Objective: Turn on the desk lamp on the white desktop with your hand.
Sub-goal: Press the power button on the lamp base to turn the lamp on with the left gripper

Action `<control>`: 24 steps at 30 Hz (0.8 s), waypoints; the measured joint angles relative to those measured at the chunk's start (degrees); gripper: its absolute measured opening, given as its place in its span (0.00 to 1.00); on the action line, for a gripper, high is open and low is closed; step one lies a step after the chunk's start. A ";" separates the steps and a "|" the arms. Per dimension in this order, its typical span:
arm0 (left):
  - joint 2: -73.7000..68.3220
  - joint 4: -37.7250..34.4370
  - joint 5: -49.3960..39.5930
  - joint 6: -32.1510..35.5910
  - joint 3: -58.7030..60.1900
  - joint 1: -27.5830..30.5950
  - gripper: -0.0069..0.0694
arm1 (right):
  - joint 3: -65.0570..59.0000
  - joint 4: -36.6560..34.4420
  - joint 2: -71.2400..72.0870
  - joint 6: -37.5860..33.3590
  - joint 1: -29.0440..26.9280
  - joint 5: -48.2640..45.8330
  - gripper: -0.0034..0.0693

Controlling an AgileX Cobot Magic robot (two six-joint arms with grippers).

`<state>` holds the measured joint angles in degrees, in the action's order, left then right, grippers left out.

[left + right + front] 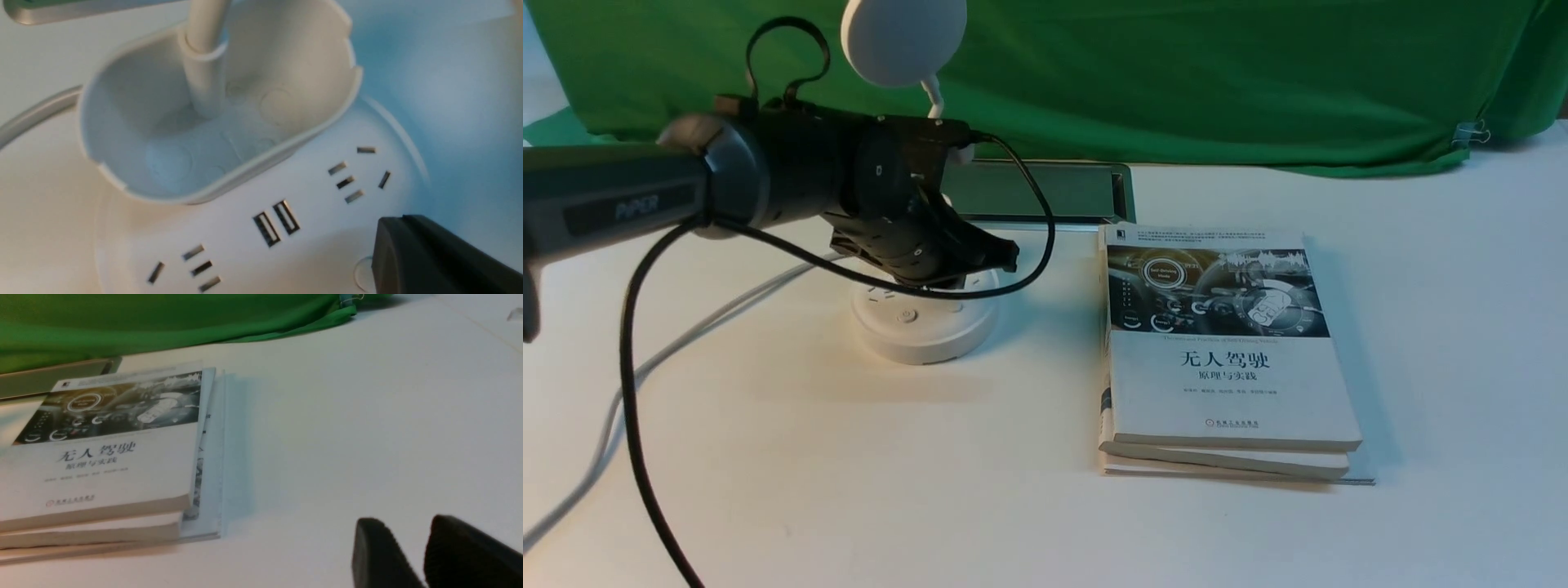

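Desk lamp [925,339] on your white desktop [1045,506]: it stands left of the book stack [1229,351], well apart from it. Its long axis is upright, with the thin neck [934,96] rising to the round disc head [903,37], which shows you its broad flat face. The top of the head is cut off by the edge of the front view. On the base, the power button [907,315] lies on the side nearer you, and the cup-shaped holder [216,163] sits farther back, its long axis running across the base, with the USB ports [276,223] and sockets beside it.

Your left gripper [402,218] is left of the book stack, reaching down over the lamp base. Its fingers are together; in the left wrist view they partly cover a round button [364,274], though you cannot tell whether they touch it. A black cable [1045,220] loops out from that arm, between the lamp and the stack.

Your right gripper [402,526] has its fingers apart, with a gap between the tips. The grey-white cord [707,322] runs off on the side away from the stack, the metal-framed slot [1037,192] lies behind and left of the stack, and the green cloth [1217,82] hangs behind it.
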<state>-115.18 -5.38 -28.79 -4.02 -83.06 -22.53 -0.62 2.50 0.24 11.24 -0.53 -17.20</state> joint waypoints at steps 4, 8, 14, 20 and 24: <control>-1.14 -0.85 -0.77 0.14 0.00 0.00 0.09 | 0.00 0.00 0.00 0.00 0.00 0.00 0.38; -1.72 -0.84 -0.11 0.31 0.00 0.00 0.09 | 0.00 0.00 0.00 0.00 0.00 0.00 0.38; -2.47 -2.07 1.39 0.41 0.37 0.00 0.09 | 0.00 0.00 0.00 0.00 0.00 0.00 0.38; -1.99 -1.80 3.76 0.52 1.87 0.00 0.09 | 0.00 0.00 0.00 0.00 0.00 0.00 0.38; -1.66 0.27 3.20 0.52 1.31 -0.02 0.09 | 0.00 0.00 0.00 0.00 0.00 0.00 0.38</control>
<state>-116.84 -5.10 -25.60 -3.50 -81.75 -22.56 -0.62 2.50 0.24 11.24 -0.53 -17.20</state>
